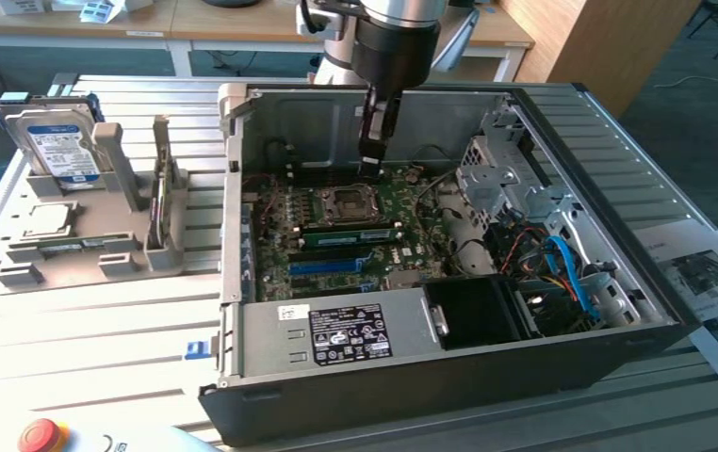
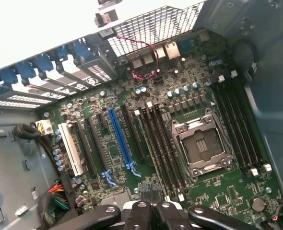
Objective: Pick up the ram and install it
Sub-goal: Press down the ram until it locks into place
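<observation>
End effector lowered into the open computer case, fingers pressed together over the motherboard

From outside, the end effector (image 1: 373,155) hangs inside the case (image 1: 460,372), just behind the CPU socket (image 1: 340,202); a green ram (image 1: 350,235) stick lies seated in a slot just in front of that socket, and a hard drive (image 1: 57,141) stands in a rack well away from the case. The wrist view adds the blue slot (image 2: 120,139) and empty memory slots (image 2: 158,143) beside the socket (image 2: 199,146)
</observation>
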{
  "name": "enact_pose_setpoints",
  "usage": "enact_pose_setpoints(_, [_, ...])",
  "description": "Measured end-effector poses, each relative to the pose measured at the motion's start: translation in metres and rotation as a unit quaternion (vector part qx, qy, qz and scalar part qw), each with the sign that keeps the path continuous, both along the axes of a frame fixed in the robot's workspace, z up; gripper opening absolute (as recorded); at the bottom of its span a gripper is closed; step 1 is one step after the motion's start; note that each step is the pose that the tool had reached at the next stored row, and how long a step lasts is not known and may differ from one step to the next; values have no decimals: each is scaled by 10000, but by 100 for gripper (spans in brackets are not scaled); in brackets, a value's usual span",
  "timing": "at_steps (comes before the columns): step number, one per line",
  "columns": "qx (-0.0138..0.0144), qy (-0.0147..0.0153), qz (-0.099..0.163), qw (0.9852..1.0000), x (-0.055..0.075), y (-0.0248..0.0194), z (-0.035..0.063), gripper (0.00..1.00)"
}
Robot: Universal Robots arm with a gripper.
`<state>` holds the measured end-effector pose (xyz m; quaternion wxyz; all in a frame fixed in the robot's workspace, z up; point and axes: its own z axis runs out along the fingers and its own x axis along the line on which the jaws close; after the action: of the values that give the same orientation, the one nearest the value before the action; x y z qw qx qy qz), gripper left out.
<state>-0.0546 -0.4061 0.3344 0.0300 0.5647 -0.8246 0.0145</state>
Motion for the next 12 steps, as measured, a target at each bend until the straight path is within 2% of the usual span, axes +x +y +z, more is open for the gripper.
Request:
enact_pose_setpoints(7, [0,2,-259,9997,0,0,0,10])
enact_pose_setpoints(12, [0,2,-508,9987,0,0,0,10])
